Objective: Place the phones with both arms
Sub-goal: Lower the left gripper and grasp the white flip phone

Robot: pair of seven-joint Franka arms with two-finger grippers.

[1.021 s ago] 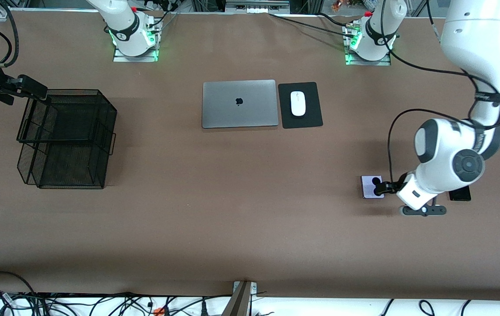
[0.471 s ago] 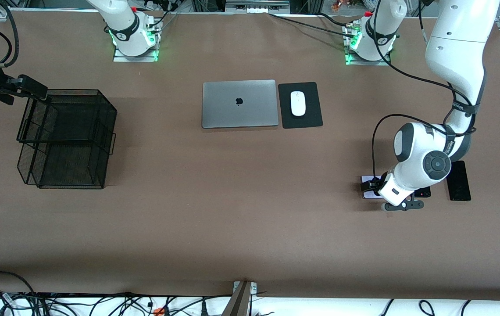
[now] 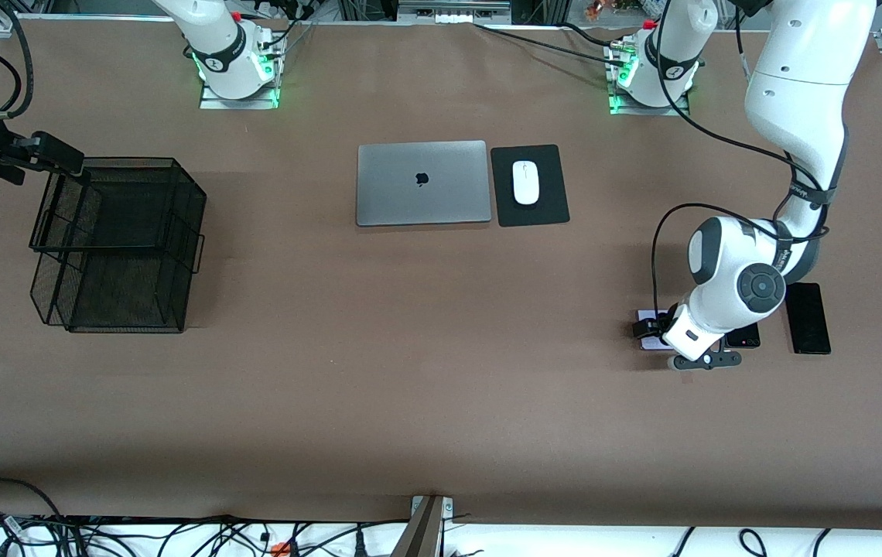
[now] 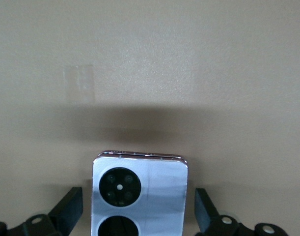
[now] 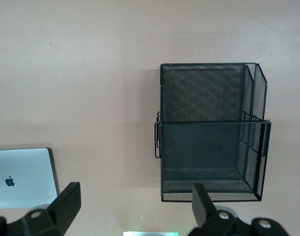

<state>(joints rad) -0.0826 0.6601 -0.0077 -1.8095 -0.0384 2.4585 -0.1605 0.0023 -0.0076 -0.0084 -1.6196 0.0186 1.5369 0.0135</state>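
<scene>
The lilac-white phone (image 3: 650, 316) lies flat on the table toward the left arm's end. My left gripper (image 3: 651, 329) is low over it. In the left wrist view the phone (image 4: 154, 191), with its two black camera circles, lies between the open fingers (image 4: 71, 206), which stand apart from its edges. The squarish black phone (image 3: 745, 338) lies beside it, partly under the arm. The long slim black slab (image 3: 808, 318) lies beside that one. My right gripper (image 5: 135, 196) is open and empty, high over the table near its base, at the left edge of the front view; that arm waits.
A black mesh basket (image 3: 120, 244) stands toward the right arm's end and also shows in the right wrist view (image 5: 208, 147). A closed grey laptop (image 3: 422, 183) and a white mouse (image 3: 525, 182) on a black pad (image 3: 530, 213) lie mid-table near the bases.
My left arm has come down and shifted a little toward the right arm's end, bringing its gripper low over the lilac phone and uncovering the squarish black phone and more of the slab. The right arm has not moved.
</scene>
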